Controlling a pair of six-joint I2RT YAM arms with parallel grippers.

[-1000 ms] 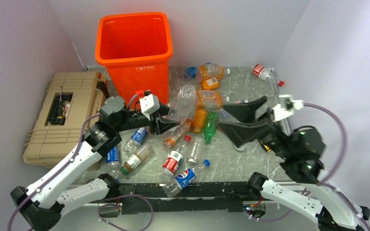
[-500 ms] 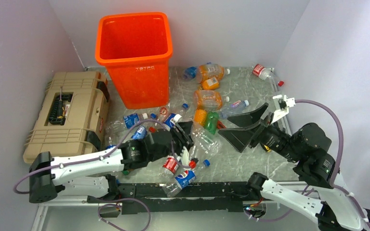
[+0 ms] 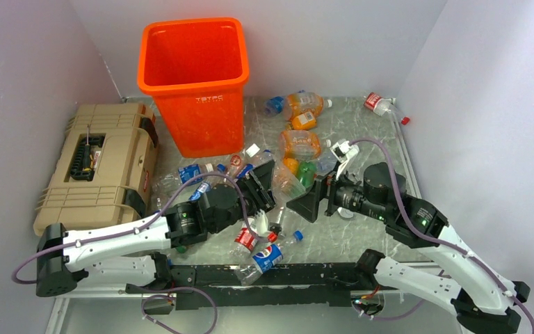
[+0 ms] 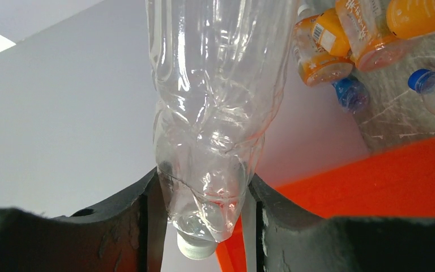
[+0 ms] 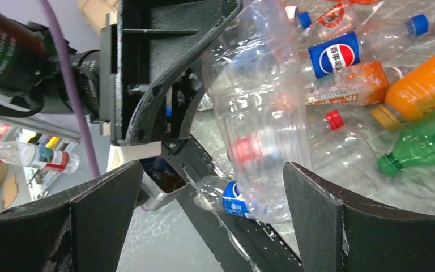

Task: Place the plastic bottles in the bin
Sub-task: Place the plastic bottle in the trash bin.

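The left gripper (image 4: 201, 192) is clamped on the neck of a clear bottle (image 4: 215, 102) near the middle of the table (image 3: 368, 139); the right gripper (image 5: 212, 170) gapes wide just beside it; the other bottles (image 3: 300, 144) lie strewn before the upright orange bin (image 3: 201, 118).

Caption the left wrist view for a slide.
Left gripper clamps a crumpled clear plastic bottle near its white cap, bright orange plastic bin behind.

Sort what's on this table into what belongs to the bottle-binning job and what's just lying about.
Job:
- bin
- clear bottle, held in the left gripper
- loose bottles, such as the orange one, green one, Pepsi one

Lying about:
- toolbox
- dark thing in its lid recess, too small to identify
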